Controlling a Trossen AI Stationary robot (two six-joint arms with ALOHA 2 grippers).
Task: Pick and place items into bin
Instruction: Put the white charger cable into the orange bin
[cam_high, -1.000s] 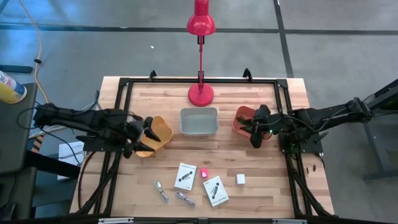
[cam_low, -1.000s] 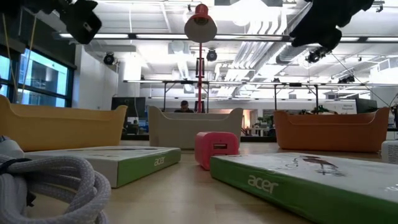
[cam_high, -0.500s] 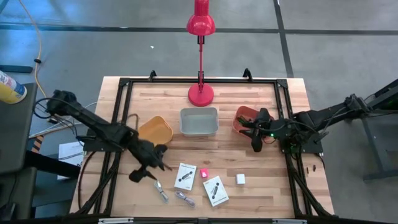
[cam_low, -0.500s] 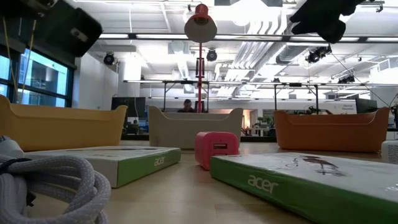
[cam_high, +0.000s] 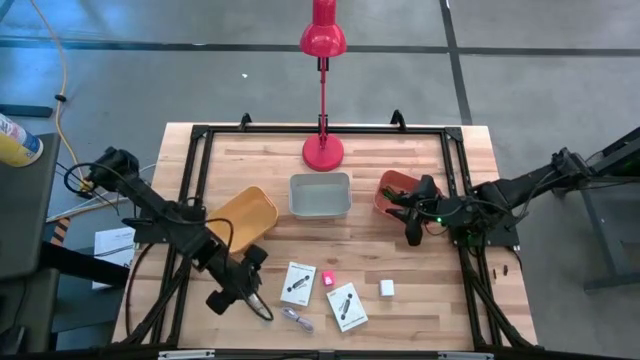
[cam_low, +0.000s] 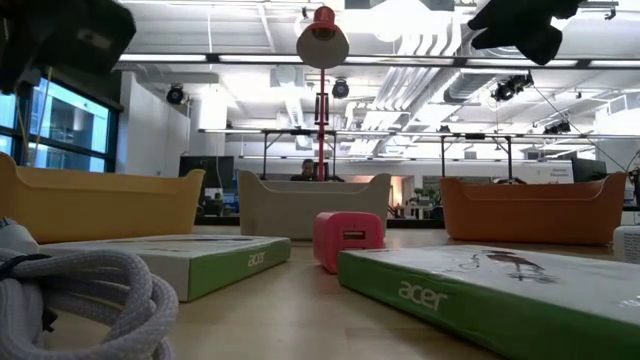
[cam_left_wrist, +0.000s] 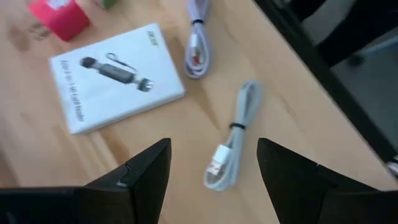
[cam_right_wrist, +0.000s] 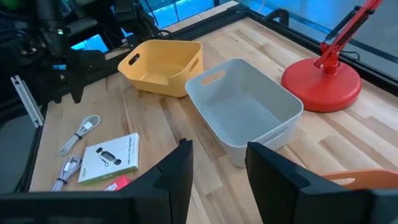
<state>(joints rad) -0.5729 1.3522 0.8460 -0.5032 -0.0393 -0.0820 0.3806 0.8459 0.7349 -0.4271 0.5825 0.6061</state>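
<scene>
No item is binned: the grey plastic bin (cam_right_wrist: 242, 115) is seen empty. A coiled white cable (cam_left_wrist: 231, 146) lies between the left gripper (cam_left_wrist: 211, 171) fingers, spread wide, nothing held. The right gripper (cam_right_wrist: 217, 165) is part-open, empty.

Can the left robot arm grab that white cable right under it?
Probably yes. The left hand hangs open just above the coiled cable, which lies by itself on the bare table, with nothing between them.

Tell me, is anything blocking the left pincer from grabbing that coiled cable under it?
Nothing visible is. The left pincer hangs open above the coiled cable, which lies alone on bare wood. The white box and a second cable lie off to the side, apart from it.
</scene>
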